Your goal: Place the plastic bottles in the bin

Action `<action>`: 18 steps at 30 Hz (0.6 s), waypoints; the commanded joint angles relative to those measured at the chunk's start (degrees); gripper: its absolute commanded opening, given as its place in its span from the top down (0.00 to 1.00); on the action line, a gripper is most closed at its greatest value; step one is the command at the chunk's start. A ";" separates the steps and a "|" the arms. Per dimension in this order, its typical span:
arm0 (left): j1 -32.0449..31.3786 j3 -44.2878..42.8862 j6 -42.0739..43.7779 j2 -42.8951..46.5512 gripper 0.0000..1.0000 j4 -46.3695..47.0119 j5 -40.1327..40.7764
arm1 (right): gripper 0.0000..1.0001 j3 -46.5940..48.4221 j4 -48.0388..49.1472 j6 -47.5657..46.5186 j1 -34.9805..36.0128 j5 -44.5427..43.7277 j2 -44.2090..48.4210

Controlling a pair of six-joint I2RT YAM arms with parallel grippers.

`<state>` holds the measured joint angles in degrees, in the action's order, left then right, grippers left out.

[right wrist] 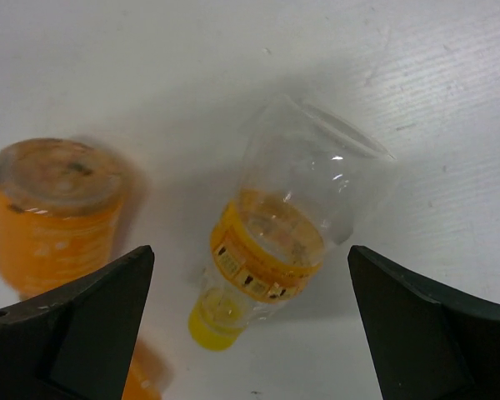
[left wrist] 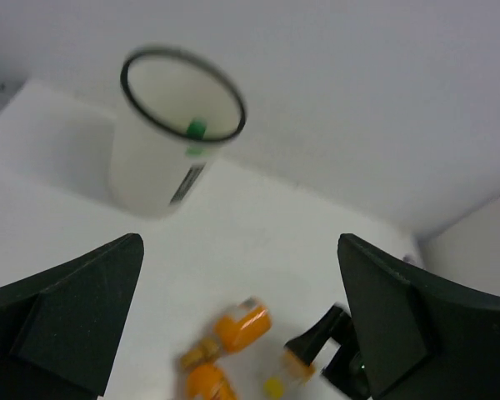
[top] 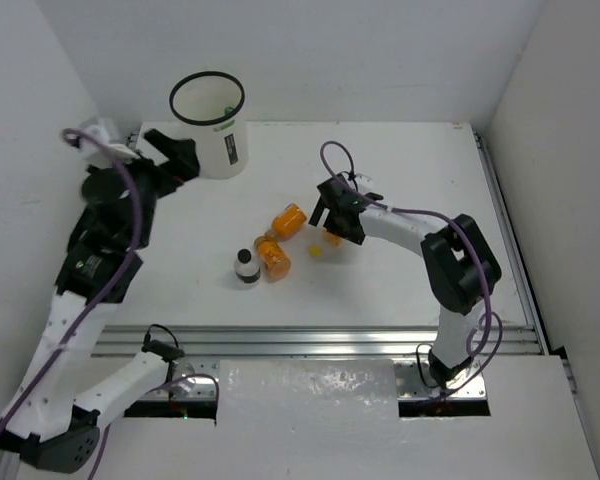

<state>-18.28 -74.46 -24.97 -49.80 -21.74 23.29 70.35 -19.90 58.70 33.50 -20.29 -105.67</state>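
The bin (top: pixel 205 155) stands at the back left, white with a black rim; a green cap (top: pixel 227 110) shows inside it. My left gripper (top: pixel 185 158) hangs open and empty just left of the bin (left wrist: pixel 142 171), apart from it. Mid-table lie two orange bottles (top: pixel 288 220) (top: pixel 273 255) and a short white bottle with a black cap (top: pixel 246 266). My right gripper (top: pixel 330 222) is open over a clear bottle with a yellow cap (right wrist: pixel 292 225), which lies on its side between the fingers (right wrist: pixel 400 325) without touching them. In the right wrist view an orange bottle (right wrist: pixel 54 212) lies to the left.
White walls close in the table at the back and both sides. A metal rail (top: pixel 320 340) runs along the near edge. The left wrist view is blurred; it shows the orange bottles (left wrist: pixel 242 327) and my right gripper (left wrist: pixel 333 342) beyond them.
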 commanded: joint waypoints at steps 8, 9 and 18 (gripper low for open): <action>-0.08 10.73 0.01 -4.95 0.00 -2.01 -14.39 | 0.56 -3.80 -0.95 4.44 0.08 -3.35 -2.19; -0.09 11.52 -0.25 -5.13 0.00 -1.12 -17.98 | 0.59 -7.47 2.99 3.54 0.17 -3.87 1.31; -3.06 9.86 -2.27 -14.62 0.00 13.45 -54.47 | 0.75 -40.49 51.03 -34.50 0.61 28.93 35.41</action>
<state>-19.20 -62.72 -26.04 -62.92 -16.80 -15.14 36.62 5.58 41.19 33.63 -10.55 -79.77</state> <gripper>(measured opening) 0.996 0.549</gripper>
